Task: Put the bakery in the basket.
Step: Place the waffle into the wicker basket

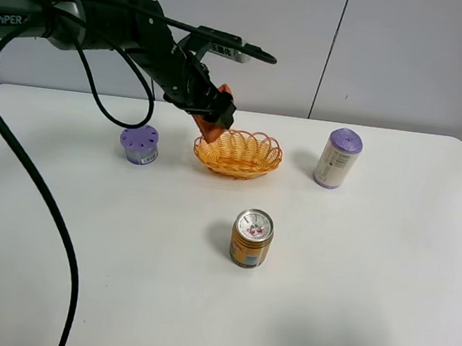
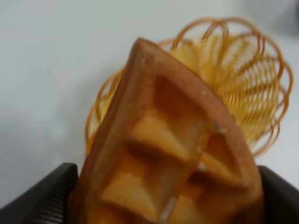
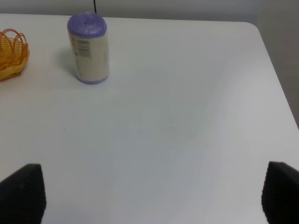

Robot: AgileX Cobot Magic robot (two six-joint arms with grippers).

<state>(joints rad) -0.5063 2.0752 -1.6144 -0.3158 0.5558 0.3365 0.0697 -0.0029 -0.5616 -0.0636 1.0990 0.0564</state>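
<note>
My left gripper is shut on the bakery, an orange-brown waffle wedge with square dents. It holds it in the air above the left rim of the orange-yellow woven basket. In the left wrist view the bakery fills the frame between the two black fingers, with the basket below and behind it. The basket's edge also shows in the right wrist view. My right gripper is open and empty above bare table; the arm is out of the exterior view.
A short purple-lidded round container stands left of the basket. A tall white canister with a purple lid stands right of it and shows in the right wrist view. A gold drink can stands in front. Black cables hang at the left.
</note>
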